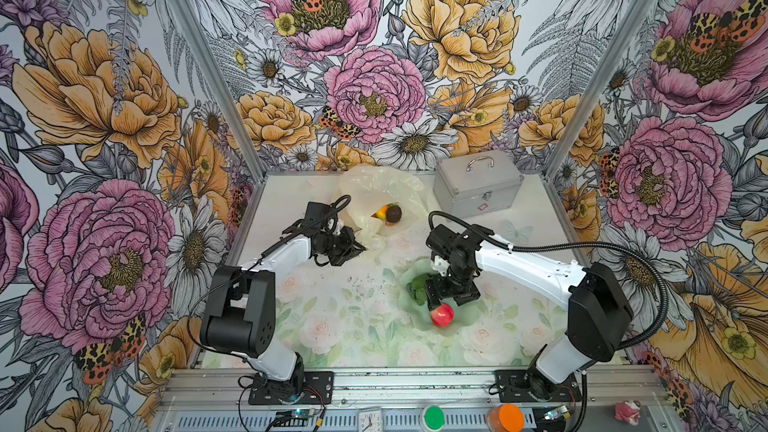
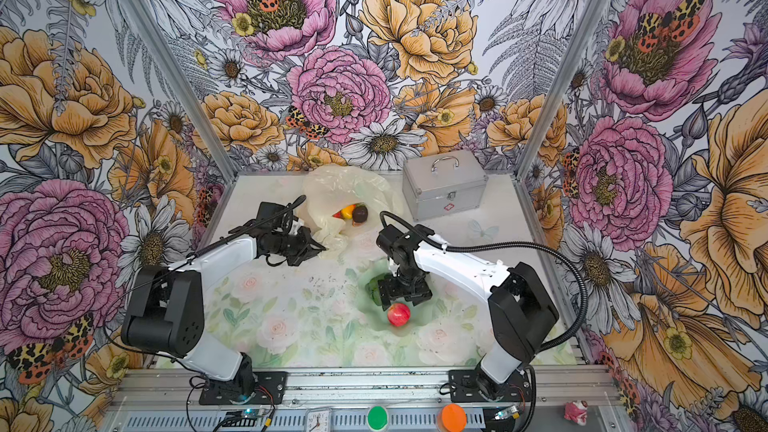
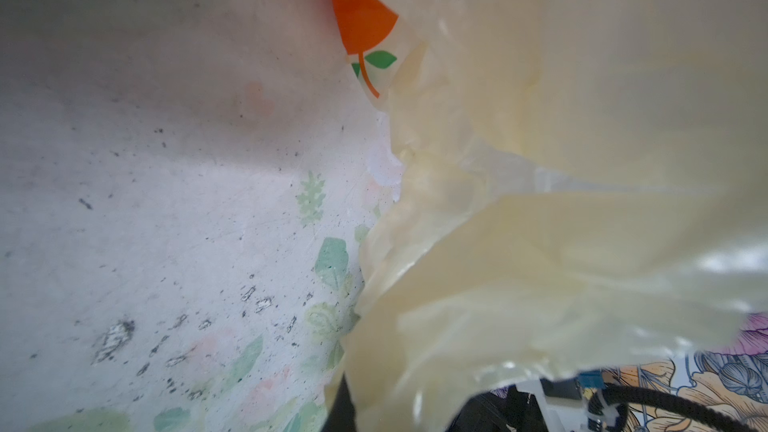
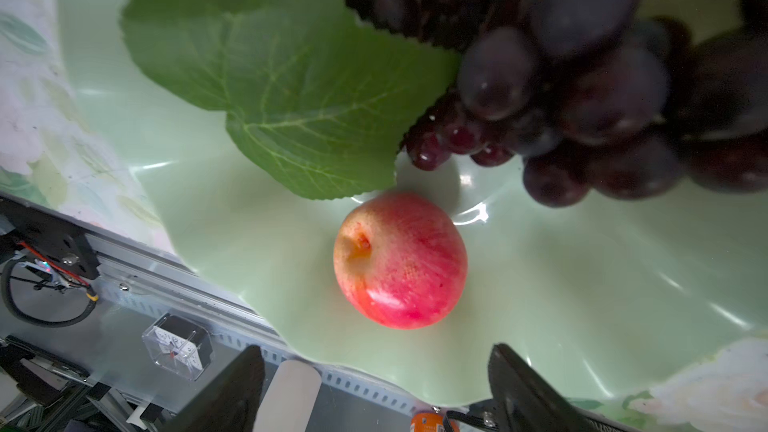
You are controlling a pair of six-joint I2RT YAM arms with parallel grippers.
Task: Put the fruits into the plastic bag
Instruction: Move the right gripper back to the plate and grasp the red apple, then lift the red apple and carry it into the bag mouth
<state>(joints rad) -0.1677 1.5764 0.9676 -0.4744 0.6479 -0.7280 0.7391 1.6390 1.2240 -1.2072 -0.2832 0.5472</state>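
Floral wallpaper closed the bench [image 1: 332,305] in on 3 sides; the top was a pale rose-print sheet, scuffed dark near the middle.

- Plastic bag [image 1: 386,189] lay at the far edge, about mid-bench, mouth toward the arms. 2 fruits sat in the mouth: a yellow-orange mango [image 1: 381,212] touching a dark round fruit [image 1: 393,214].
- Silver case [image 1: 478,182] stood in the far right corner, apart from the bag.
- Left gripper [image 1: 359,248] was pinched together on the bag's crumpled near lip. Its wrist view was filled with bunched film, so the hold looked real.
- Green dish [image 4: 582,284] lay right of centre, toward the near edge. It held a red apple [image 4: 400,259], a green leaf [image 4: 282,89] and purple grapes [image 4: 582,76]. The leaf tip was just beside the apple, and the grapes were close but apart from it.
- Right gripper [image 4: 376,349] hung over the dish, jaws wide apart, holding nothing, with the apple ahead of the gap.

Judged step: taking the apple. To do it well:
- Come straight down so the jaws straddle the apple's widest part, since a glossy round toy should slip from a high or off-centre pinch.
- Keep the fingers off the dish floor and clear of the leaf.
- Let the left arm hold the lip up and the mouth open.
- Release well past the lip.
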